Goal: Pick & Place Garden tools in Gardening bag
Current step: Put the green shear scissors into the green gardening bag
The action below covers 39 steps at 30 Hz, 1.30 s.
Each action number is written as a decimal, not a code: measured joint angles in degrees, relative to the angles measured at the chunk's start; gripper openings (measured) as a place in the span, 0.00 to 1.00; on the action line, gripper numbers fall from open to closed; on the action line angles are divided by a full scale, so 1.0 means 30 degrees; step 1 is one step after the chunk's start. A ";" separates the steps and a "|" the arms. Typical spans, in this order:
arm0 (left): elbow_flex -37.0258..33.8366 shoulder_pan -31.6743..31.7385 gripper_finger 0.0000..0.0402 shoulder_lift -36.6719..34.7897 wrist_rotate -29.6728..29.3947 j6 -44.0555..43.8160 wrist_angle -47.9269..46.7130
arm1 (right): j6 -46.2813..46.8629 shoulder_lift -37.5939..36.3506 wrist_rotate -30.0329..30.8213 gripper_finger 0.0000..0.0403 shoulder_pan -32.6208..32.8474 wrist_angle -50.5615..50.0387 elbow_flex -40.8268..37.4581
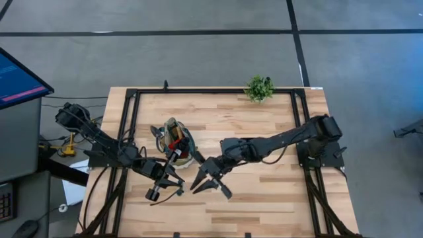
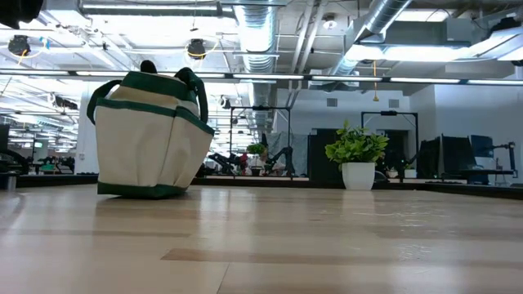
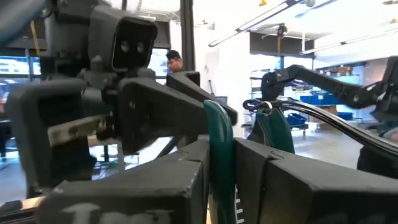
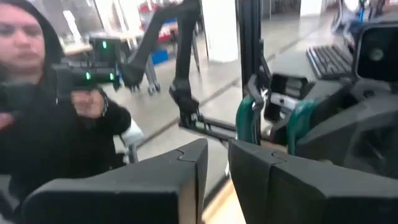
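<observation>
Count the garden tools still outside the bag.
1: green-handled pruning shears pinched between the left gripper fingers, right gripper beside it. Others stand in the gardening bag; more may be hidden.

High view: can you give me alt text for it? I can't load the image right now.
Seen from above, both grippers meet just in front of the gardening bag on the wooden table: the left gripper beside the right gripper, which is nearly closed. A small potted plant sits at the far edge.
</observation>
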 joint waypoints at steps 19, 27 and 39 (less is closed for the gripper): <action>-0.1575 0.0044 0.07 -0.2839 -0.4803 0.2335 -0.0496 | -0.1673 -0.0630 1.0880 0.00 0.3563 -1.0236 -0.0036; -0.3275 0.0010 0.07 -0.4430 -0.9161 0.1874 -0.0230 | 0.0084 0.0142 1.4525 0.00 0.3457 -1.1446 -0.0054; -0.3279 0.0109 0.07 -0.4187 -0.9759 0.2007 -0.0246 | 0.2257 0.1168 1.5854 0.00 0.3892 -1.1421 -0.0051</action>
